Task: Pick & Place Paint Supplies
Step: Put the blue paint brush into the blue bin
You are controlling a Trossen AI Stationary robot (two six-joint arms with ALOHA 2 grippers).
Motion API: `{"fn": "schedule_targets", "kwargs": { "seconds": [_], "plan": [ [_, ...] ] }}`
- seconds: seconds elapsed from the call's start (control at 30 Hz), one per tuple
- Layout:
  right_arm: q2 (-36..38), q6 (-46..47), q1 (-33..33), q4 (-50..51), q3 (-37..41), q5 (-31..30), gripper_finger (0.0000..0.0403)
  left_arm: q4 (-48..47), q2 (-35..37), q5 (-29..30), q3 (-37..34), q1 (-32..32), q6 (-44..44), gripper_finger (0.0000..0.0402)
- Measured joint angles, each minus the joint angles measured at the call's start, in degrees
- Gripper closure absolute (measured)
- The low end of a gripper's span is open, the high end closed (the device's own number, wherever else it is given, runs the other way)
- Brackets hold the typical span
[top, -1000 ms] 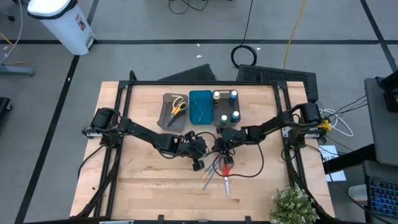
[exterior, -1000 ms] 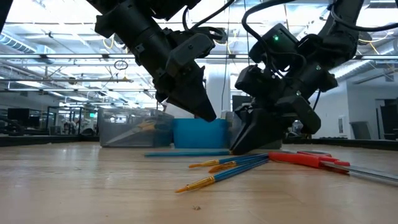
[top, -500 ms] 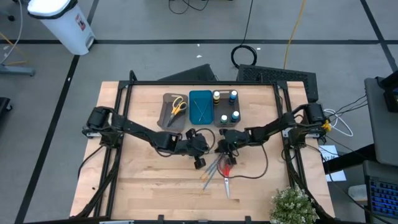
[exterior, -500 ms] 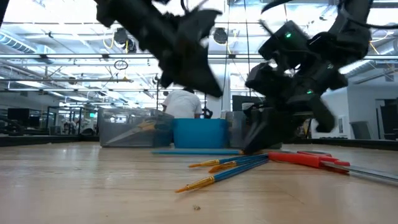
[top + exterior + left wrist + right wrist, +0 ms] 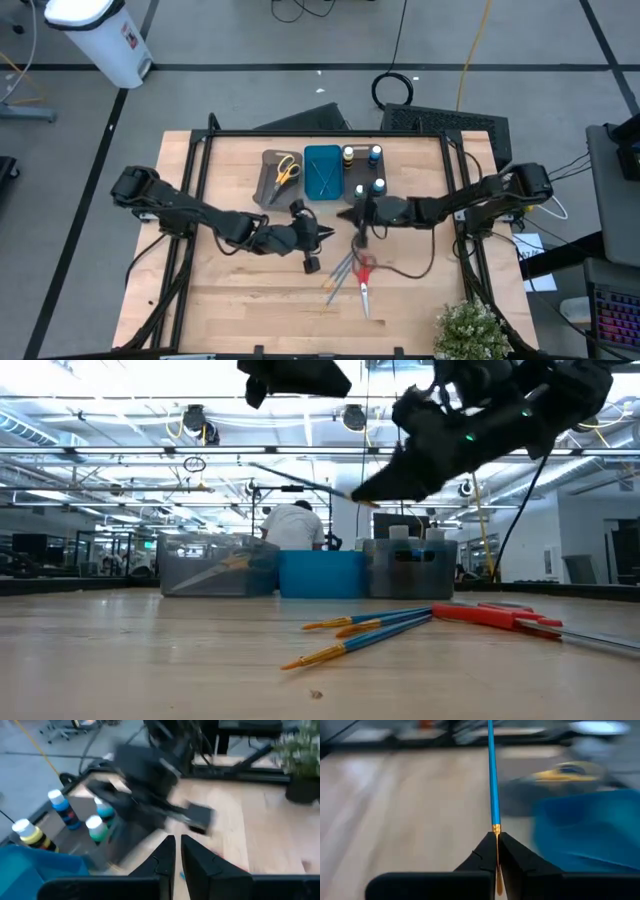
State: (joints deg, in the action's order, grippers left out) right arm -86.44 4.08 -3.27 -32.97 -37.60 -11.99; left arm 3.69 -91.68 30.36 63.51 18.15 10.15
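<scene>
My left claw hangs above mid-surface, clenched on nothing. Grey tray w/ yellow scissors sits at the far edge, blue tray beside it. My right claw is lifted nr the blue tray, grasping a blue paintbrush by its gold ferrule, handle sticking fwd. Light, thin, stiff, probably slippery: a grip nr the ferrule should stop it pivoting. More brushes and red scissors lie around mid-surface.

4 bottles; 2 scissors
</scene>
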Motion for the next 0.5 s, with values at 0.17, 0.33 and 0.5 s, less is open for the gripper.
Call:
{"fn": "schedule_targets", "kwargs": {
  "seconds": [0.17, 0.33, 0.5],
  "plan": [
    [-0.07, 6.94, 2.99, -2.79, 0.11, -13.53, 0.0403, -1.77, 0.04, 0.14, -0.09, -0.04, 0.58, 0.0362],
    [-2.23, 9.25, 6.63, -8.58, 0.06, -13.29, 0.0403, -1.71, 0.02, 0.24, -0.09, -0.58, 1.1, 0.0362],
    [-6.48, 10.29, 8.56, -12.56, -1.12, -12.12, 0.0403, -1.87, 0.02, 0.26, -0.09, -1.5, 2.88, 0.0362]
  ]
}}
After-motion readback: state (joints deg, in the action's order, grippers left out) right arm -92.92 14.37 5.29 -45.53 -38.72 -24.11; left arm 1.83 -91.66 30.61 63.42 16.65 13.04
